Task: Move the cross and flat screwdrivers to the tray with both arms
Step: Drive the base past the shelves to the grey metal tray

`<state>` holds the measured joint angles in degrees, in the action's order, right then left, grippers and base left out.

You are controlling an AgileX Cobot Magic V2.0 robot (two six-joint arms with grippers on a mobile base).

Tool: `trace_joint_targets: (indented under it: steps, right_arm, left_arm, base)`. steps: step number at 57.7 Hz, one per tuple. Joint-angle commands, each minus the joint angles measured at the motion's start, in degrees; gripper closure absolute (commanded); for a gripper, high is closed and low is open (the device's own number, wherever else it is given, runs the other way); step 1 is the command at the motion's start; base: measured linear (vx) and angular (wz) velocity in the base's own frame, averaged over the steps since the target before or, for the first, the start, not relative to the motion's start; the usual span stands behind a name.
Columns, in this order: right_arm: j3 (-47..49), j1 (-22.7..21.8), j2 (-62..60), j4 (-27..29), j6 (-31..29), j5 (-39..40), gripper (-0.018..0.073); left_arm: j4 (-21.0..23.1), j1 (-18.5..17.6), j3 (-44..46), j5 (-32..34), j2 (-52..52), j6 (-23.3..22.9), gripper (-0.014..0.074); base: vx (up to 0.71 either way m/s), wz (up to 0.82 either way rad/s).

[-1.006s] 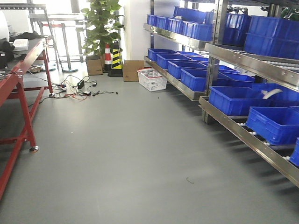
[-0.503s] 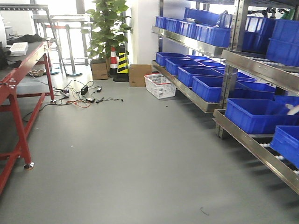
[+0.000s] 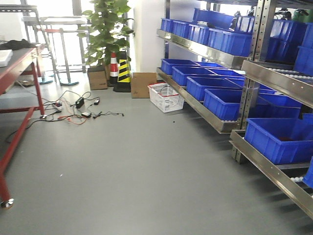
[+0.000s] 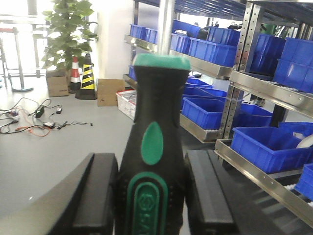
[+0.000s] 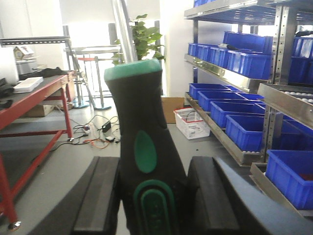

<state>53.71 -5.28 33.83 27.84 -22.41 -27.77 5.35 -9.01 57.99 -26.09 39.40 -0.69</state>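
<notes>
In the left wrist view a black-and-green screwdriver handle [image 4: 151, 147] stands upright between my left gripper's [image 4: 152, 196] two black pads, which press on its sides. The right wrist view shows the same: a second black-and-green screwdriver handle [image 5: 144, 147] clamped in my right gripper [image 5: 152, 196]. Both shafts rise to the top of the frames. The tray is out of view. Neither arm shows in the front view.
Steel racks [image 3: 215, 54] with several blue bins [image 3: 283, 139] line the right side. A red workbench [image 3: 14, 63] stands at left. Cables [image 3: 73, 112] lie on the grey floor. A plant [image 3: 105, 29], traffic cones [image 3: 117, 66], cardboard boxes [image 3: 142, 84] and a white basket [image 3: 166, 97] stand at the back.
The front view has swung and moved on: the racks and bins slid right and nearer, and the red workbench slipped toward the left edge.
</notes>
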Motion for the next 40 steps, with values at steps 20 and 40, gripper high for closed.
trace_joint_targets:
  steps: [20,40]
  right_arm:
    - [1.74,-0.09,0.40,1.05,-0.18,5.34,0.0568]
    - [1.74,-0.09,0.40,1.05,-0.18,5.34,0.0568]
  left_arm:
    - [0.34,-0.34,1.82,5.62,0.15,-0.15,0.0601]
    - [0.34,-0.34,1.82,5.62,0.15,-0.15,0.0601]
  base:
    - [0.52,-0.36]
    - [0.42,-0.50]
